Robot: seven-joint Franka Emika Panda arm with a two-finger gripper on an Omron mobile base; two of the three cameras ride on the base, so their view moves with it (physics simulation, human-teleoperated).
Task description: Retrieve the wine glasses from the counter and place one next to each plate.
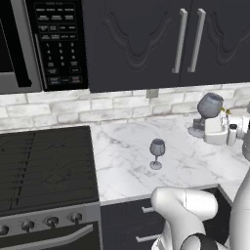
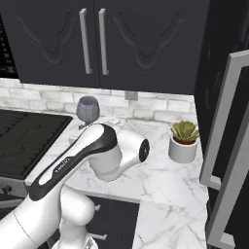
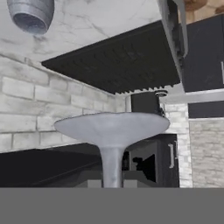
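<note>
My gripper (image 1: pixel 206 125) is shut on the stem of one wine glass (image 1: pixel 210 105), at the right of the counter (image 1: pixel 127 161) near the brick backsplash. That glass tilts slightly and seems raised a little off the marble. In the right base view its bowl (image 2: pixel 88 109) peeks out behind my arm. The hand view, rolled over, shows its round foot (image 3: pixel 111 127) and stem close up. The second wine glass (image 1: pixel 156 153) stands upright in the middle of the counter, left of and nearer than the held one; its bowl (image 3: pixel 30 15) is at the hand view's top left. The plates are out of view.
A black stove (image 1: pixel 46 166) borders the counter on the left, with a microwave (image 1: pixel 29 44) above it. Dark upper cabinets (image 1: pixel 146 39) hang over the backsplash. A potted succulent (image 2: pixel 184 141) sits at the counter's right end, beside a tall dark unit with a silver handle (image 2: pixel 226 121).
</note>
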